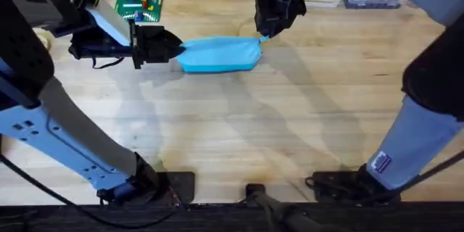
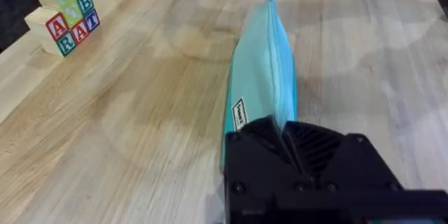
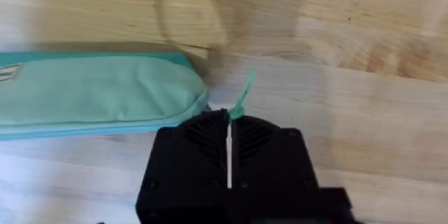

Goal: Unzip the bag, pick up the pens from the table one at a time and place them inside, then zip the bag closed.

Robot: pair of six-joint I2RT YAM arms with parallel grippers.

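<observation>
Pale wooden planks make up the surface (image 1: 239, 130), and the light blue bag (image 1: 220, 54) is held up between the two tools. Its one end sits inside the left tool (image 1: 176, 46), whose black fingers are closed on that end of the fabric; in the left wrist view the bag (image 2: 262, 77) stretches straight away from this tool (image 2: 283, 136) with its zipper seam running along the length and a small white label near the gripped end. At the far end of the bag the right tool (image 1: 262, 36) is pressed together on a thin green zipper pull (image 3: 241, 98); in the right wrist view the fingers meet with no gap between them, the pull sticks out just beyond their tips, and the rounded end of the bag (image 3: 91, 98) lies just beside this tool (image 3: 229, 122). The zipper looks shut along the visible length. Beyond the left tool stand lettered wooden blocks (image 2: 65, 14), and a green board with coloured pieces (image 1: 140, 1) lies near them.
</observation>
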